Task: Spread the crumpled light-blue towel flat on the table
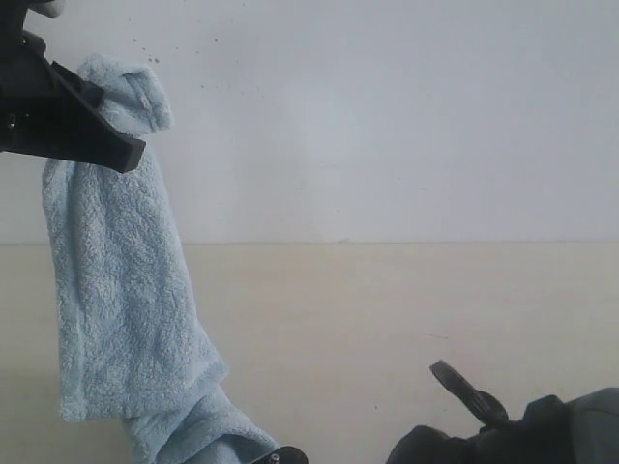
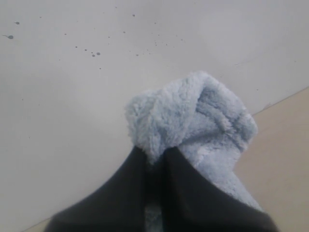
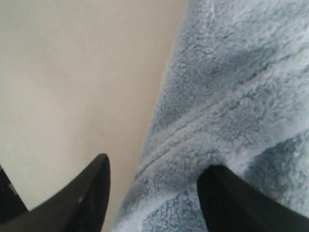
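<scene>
**Towel hangs from one pinch; second grip not yet taken**

Nearest, the right gripper [image 3: 157, 166] stands with its jaws wide at the towel's [image 1: 116, 290] lower folds. One finger is over the bare table [image 1: 406, 309], and it holds nothing. To do this step well, it should close on a hemmed edge rather than a thick bunch. It should then draw sideways, away from the upper grip, so the cloth opens before it is lowered. The towel is fluffy pale-blue terry, hanging as a long twisted column toward the table's near left side. Highest and farthest, the left gripper [image 2: 154, 152] is clamped on a crumpled tuft, in front of the speckled white wall [image 1: 387, 116].
</scene>
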Action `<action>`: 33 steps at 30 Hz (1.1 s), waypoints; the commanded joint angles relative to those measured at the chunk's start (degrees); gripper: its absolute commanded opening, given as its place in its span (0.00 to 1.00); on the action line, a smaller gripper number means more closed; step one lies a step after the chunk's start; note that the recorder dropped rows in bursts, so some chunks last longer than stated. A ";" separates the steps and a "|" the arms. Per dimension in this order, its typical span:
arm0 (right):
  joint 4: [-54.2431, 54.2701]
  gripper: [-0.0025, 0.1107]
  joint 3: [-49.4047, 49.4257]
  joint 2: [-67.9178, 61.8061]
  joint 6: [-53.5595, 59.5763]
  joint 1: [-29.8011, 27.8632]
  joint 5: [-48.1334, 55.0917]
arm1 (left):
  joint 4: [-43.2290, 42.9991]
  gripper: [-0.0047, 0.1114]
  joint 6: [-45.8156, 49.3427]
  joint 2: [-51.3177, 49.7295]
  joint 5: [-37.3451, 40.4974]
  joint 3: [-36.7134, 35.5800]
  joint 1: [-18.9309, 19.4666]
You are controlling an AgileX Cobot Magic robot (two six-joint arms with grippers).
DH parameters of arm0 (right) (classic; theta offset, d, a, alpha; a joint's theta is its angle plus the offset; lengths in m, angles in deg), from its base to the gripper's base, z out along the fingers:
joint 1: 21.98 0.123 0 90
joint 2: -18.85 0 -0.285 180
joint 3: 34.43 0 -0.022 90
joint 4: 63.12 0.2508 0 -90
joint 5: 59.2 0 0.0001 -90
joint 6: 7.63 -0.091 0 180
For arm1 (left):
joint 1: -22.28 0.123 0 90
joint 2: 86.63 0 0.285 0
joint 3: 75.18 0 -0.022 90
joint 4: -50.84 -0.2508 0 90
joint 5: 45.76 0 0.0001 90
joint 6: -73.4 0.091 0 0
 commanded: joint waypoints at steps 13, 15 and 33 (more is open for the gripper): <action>-0.50 0.37 2.01 -0.03 -2.25 0.01 0.67 | -0.25 0.08 -0.78 0.27 0.60 -0.15 0.13; -0.50 0.35 2.01 -0.03 -2.25 0.01 0.76 | -0.25 0.08 -0.78 0.27 0.60 -0.15 0.13; -10.51 0.02 1.90 16.33 0.49 -16.06 -0.13 | -0.25 0.08 -0.78 0.27 0.31 -0.15 0.13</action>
